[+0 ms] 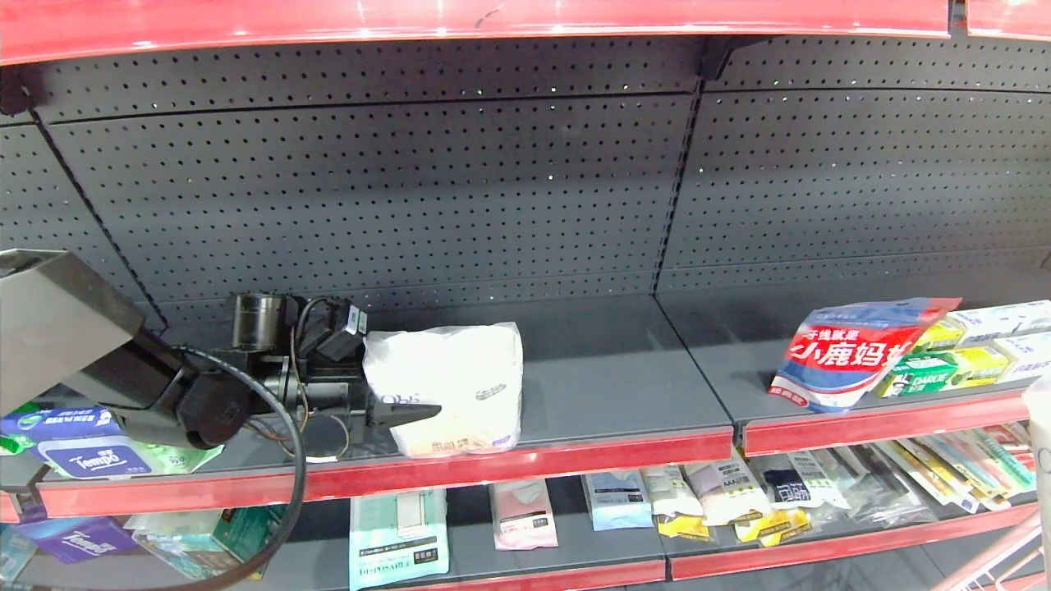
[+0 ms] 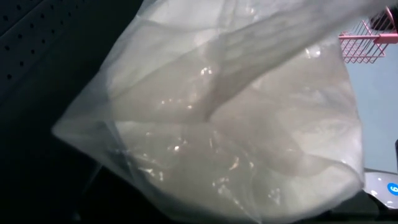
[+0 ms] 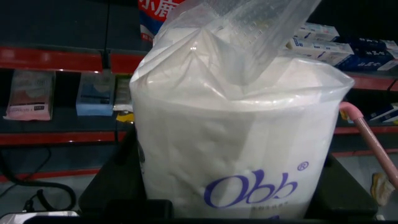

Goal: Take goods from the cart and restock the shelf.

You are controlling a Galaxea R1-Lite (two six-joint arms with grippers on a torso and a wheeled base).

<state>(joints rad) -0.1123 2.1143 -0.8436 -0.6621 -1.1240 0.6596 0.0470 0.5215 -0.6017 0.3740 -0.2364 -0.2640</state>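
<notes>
A white tissue pack [image 1: 460, 382] in clear plastic stands on the grey middle shelf [image 1: 608, 394], near its red front lip. My left gripper [image 1: 402, 414] comes in from the left and is shut on the pack's left side; one dark finger [image 1: 415, 413] lies across its front. The left wrist view is close on that pack's crinkled wrapper [image 2: 236, 137]. A second white pack [image 3: 242, 143] with blue print sits between the dark fingers [image 3: 115, 186] of my right gripper [image 3: 236, 208], which is shut on it, in front of the shelves.
A red-and-blue bag [image 1: 854, 353] and green-and-white boxes [image 1: 961, 353] fill the shelf's right bay. Blue tissue packs [image 1: 82, 447] lie at its left end. The lower shelf [image 1: 575, 558] holds several flat packets. The pink cart [image 1: 998, 562] shows at bottom right.
</notes>
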